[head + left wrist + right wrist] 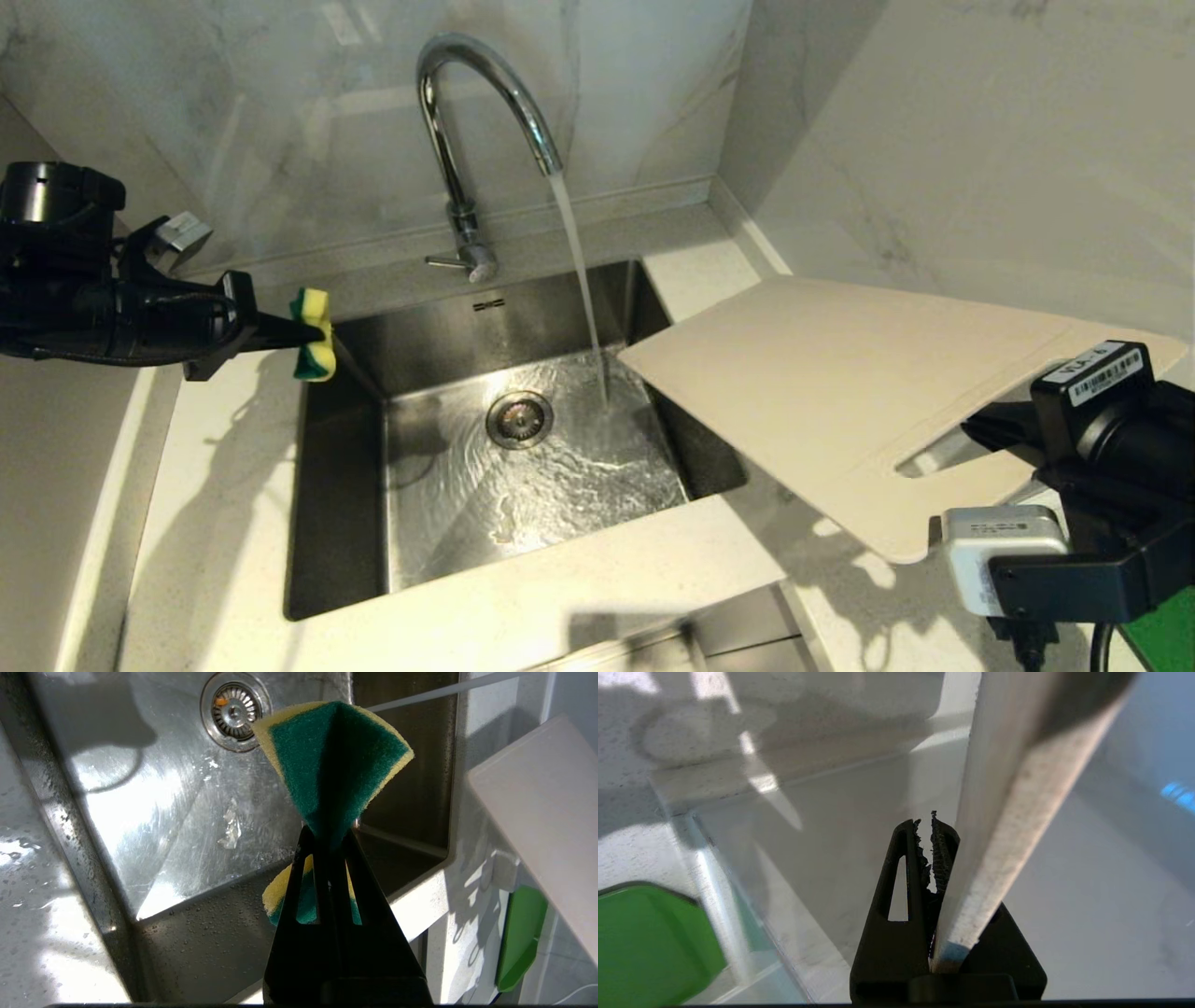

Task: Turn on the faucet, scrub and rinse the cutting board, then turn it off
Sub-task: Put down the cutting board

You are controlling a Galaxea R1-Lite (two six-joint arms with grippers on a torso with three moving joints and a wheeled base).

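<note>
The chrome faucet (448, 121) is running, and its stream (581, 280) falls into the steel sink (345, 523) just past the cutting board's corner. The cream cutting board (840, 373) hangs tilted in the air, its far corner over the sink's right side. My right gripper (980, 431) is shut on its slotted handle end. In the right wrist view the board's edge (1008, 812) runs out from the base of that gripper (926, 823). My left gripper (294, 333) hovers at the sink's left rim, shut on a folded yellow-green sponge (331, 756).
The faucet's thin lever (443, 262) sticks out to the left at its base. A drain (519, 418) sits mid-basin under rippling water. A bright green flat object (521, 933) lies low to the right of the counter. Marble walls close the back and right.
</note>
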